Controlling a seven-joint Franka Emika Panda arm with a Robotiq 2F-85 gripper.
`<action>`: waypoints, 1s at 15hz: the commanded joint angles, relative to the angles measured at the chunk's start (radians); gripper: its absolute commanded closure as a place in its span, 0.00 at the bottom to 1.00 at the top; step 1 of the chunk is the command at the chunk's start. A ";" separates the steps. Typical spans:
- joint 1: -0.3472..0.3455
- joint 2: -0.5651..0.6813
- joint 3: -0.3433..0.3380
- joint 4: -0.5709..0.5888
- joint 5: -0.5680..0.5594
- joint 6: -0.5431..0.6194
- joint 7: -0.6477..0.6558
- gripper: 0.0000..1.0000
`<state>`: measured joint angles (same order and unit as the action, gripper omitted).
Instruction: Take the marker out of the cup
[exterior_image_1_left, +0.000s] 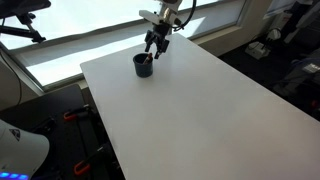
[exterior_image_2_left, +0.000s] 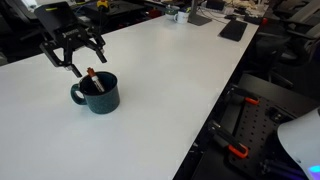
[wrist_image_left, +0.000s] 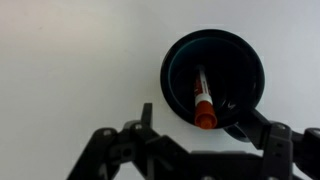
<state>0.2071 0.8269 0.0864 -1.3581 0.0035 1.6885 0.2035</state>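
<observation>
My fingers (exterior_image_2_left: 77, 66) hang apart above the cup (wrist_image_left: 240, 62), where the marker (wrist_image_left: 201, 100) leans. I should straddle its orange end, descend straight, and close without knocking the cup.

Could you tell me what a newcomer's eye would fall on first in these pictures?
A dark cup stands on the broad white table, and the wrist view shows a reddish marker leaning inside it. Just above the cup hangs the black gripper, its jaws spread open.
</observation>
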 joint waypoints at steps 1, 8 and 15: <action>0.008 0.014 -0.011 0.025 0.007 -0.013 0.017 0.42; 0.001 0.018 -0.014 0.024 0.014 -0.014 0.019 0.95; -0.002 0.011 -0.015 0.018 0.019 -0.003 0.020 0.95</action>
<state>0.2008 0.8353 0.0810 -1.3483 0.0129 1.6858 0.2055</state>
